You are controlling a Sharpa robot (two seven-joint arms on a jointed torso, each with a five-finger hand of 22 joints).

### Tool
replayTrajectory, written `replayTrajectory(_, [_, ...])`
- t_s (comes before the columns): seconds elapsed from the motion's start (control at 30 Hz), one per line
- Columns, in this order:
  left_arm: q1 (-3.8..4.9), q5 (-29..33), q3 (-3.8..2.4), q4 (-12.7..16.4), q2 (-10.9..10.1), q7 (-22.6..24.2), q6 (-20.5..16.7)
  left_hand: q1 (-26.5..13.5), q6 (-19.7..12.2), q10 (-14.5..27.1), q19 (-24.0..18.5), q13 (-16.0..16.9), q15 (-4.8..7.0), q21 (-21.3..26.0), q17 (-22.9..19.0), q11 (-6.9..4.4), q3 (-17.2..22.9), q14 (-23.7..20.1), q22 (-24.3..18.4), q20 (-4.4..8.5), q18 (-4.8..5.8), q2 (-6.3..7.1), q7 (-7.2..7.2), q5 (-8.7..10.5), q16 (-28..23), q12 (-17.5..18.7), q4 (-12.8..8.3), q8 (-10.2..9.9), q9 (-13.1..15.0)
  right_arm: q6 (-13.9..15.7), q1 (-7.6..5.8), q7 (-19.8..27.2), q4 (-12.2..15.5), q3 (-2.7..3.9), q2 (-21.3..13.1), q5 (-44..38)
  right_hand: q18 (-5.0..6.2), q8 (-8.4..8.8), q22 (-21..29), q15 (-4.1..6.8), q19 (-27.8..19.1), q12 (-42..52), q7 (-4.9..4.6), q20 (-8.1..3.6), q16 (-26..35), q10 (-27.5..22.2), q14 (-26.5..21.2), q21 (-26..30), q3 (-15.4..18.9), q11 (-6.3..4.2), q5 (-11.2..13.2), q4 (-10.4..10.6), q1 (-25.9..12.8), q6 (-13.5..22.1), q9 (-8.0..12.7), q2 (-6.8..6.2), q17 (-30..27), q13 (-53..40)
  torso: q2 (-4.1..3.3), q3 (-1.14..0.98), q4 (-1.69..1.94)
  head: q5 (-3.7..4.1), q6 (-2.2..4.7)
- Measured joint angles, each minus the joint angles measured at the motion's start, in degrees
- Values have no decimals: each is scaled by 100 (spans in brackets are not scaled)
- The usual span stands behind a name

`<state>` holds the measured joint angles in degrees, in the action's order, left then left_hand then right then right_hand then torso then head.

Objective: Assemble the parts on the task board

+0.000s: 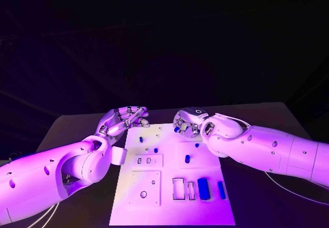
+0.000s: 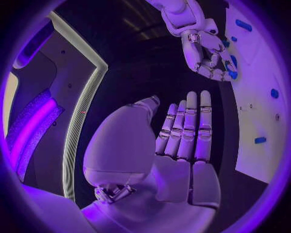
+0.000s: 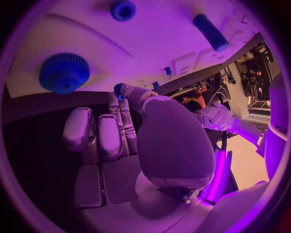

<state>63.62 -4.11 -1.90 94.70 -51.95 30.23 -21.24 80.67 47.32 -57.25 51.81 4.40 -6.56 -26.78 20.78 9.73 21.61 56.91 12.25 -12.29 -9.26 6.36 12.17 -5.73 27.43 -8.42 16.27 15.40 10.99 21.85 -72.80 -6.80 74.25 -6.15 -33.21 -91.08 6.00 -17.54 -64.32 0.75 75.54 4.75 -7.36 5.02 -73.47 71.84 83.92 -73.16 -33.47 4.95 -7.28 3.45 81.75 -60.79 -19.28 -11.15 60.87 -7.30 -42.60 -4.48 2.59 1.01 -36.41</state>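
The white task board (image 1: 171,209) lies in the middle of the black table. Several blue parts sit on it, among them a long block (image 1: 203,188), a thin bar (image 1: 221,189) and a peg (image 1: 187,158). My right hand (image 1: 188,122) hovers over the board's far edge and pinches a small blue part (image 3: 119,89) between thumb and fingertip; that part (image 2: 232,73) is also seen below the right hand (image 2: 209,56) in the left wrist view. My left hand (image 1: 122,121) is at the board's far left corner, its fingers (image 2: 189,126) partly curled, holding nothing.
In the right wrist view a ridged blue knob (image 3: 63,73), a round blue stud (image 3: 123,9) and a blue cylinder (image 3: 210,31) stand on the board. Rectangular slots (image 1: 178,188) lie on the near half. Bare black table (image 1: 260,118) surrounds the board.
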Motion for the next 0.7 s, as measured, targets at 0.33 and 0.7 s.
replayTrajectory(0.33, [2, 14, -3, -22, -4, 3, 3, 0, 0, 0, 0, 0, -14, 0, 6, 0, 0, -14, 0, 0, 0, 0, 0, 21, 0, 0, 0, 0, 0, 495, -1, -39, -409, 2, 489, 50, 1, 0, -22, 0, 0, 1, 0, 0, 0, 0, 0, -23, -5, 0, 19, -6, 0, 1, -19, 0, 0, 0, -22, -5, 18, 20, 74])
replayTrajectory(0.7, [4, 40, -7, -21, -3, 4, 3, 0, 0, 0, -22, 1, -10, 0, 18, 0, 0, -50, -1, -21, 1, 0, 0, 21, 0, 24, 0, 0, 1, 555, 91, -39, -921, 1, 955, 121, 10, 2, -29, -1, -1, 2, 1, 0, -23, 0, 0, -22, -30, 0, 42, -31, -1, 1, -39, 1, -1, 0, -58, -19, 57, 16, 77])
